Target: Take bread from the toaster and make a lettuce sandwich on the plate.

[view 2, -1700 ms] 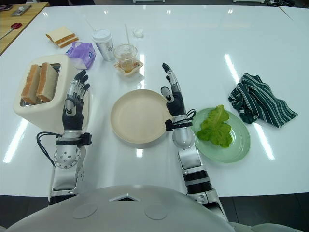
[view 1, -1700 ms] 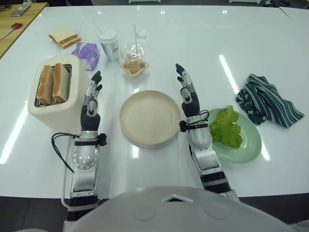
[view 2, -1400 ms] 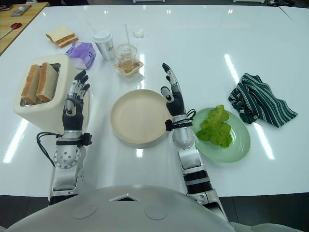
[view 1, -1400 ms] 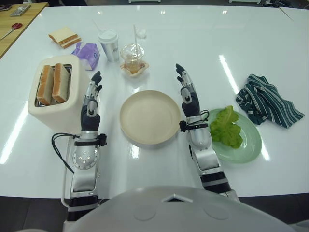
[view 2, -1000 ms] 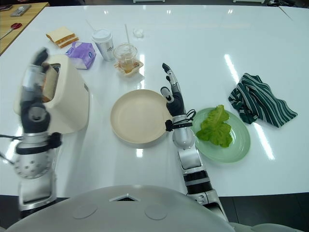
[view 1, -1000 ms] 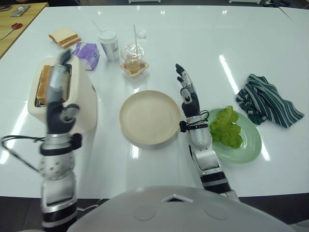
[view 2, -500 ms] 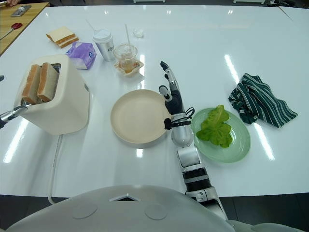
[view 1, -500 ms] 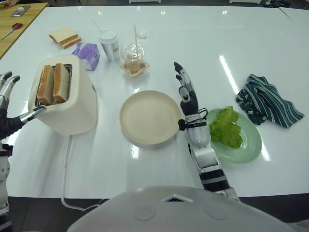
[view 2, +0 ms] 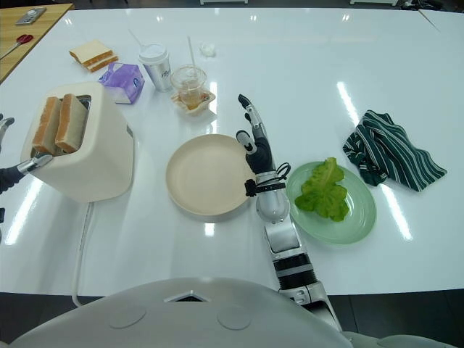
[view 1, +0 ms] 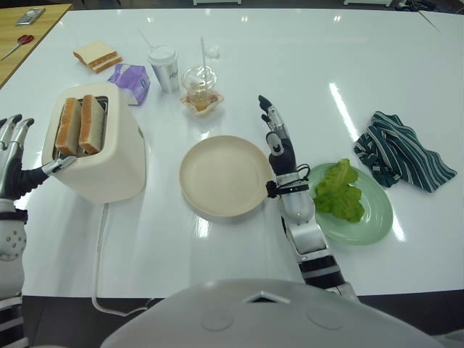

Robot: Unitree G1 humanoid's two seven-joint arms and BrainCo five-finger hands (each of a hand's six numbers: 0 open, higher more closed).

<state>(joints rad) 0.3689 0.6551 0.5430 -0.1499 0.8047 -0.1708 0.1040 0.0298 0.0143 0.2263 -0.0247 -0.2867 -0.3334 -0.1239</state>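
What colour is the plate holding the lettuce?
Pale green plate, clearest in the left eye view.

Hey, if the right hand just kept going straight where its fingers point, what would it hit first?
Probably nothing: the right hand points forward over bare white table, passing right of the clear cup. Height above the table is unclear.

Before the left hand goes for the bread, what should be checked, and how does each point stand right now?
1. Two bread slices stand up out of the toaster slots: ok.
2. Left hand open and empty, at the toaster's left side: ok.
3. Left hand's thumb clear of the toaster wall: cannot tell.
4. Beige plate bare, ready for the bread: ok.
5. Lettuce lying on the green plate: ok.
6. Right hand open, empty, between the two plates: ok.
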